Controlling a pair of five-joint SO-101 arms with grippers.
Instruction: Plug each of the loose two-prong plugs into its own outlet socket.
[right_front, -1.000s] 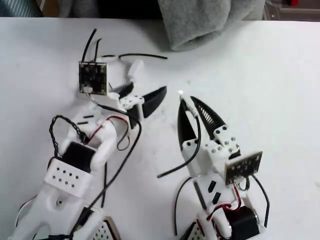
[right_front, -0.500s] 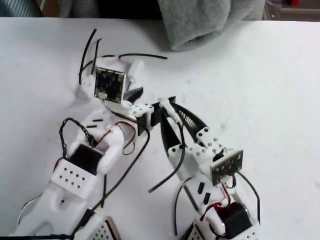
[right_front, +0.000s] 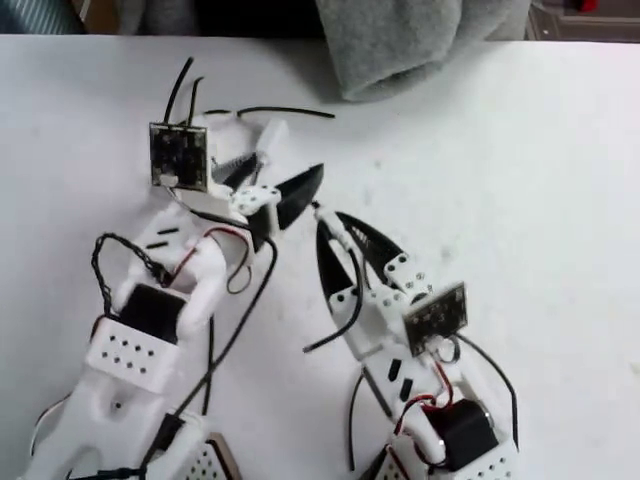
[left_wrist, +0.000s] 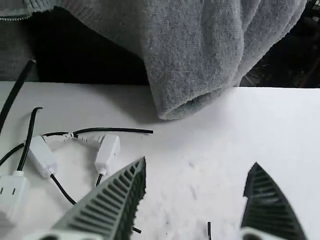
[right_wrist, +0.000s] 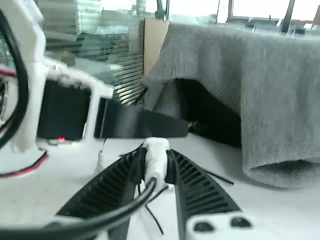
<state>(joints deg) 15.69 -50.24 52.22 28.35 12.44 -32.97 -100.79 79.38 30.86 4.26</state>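
My right gripper (right_front: 330, 222) is shut on a white two-prong plug (right_front: 334, 226), whose black cable (right_front: 345, 310) trails back over the arm. In the right wrist view the plug (right_wrist: 154, 155) stands clamped between the ribbed fingers (right_wrist: 196, 185). My left gripper (right_front: 282, 168) is open, just left of the right one, with nothing between its fingers (left_wrist: 111, 200). Beyond it on the table lie a loose white plug (left_wrist: 107, 148), another white connector (left_wrist: 40, 154) and a white outlet socket (left_wrist: 10, 188). In the high view a loose plug (right_front: 272, 137) lies beside the left gripper.
A grey cloth (right_front: 400, 45) hangs over the table's far edge. Loose black wires (right_front: 285, 111) lie near the plugs. The white table (right_front: 540, 170) stretches away to the right. The left arm's body (right_wrist: 60, 110) stands close beside my right gripper.
My right gripper has carried the plug left, toward the left gripper. The left arm swung right half a second ago and is back near where it began.
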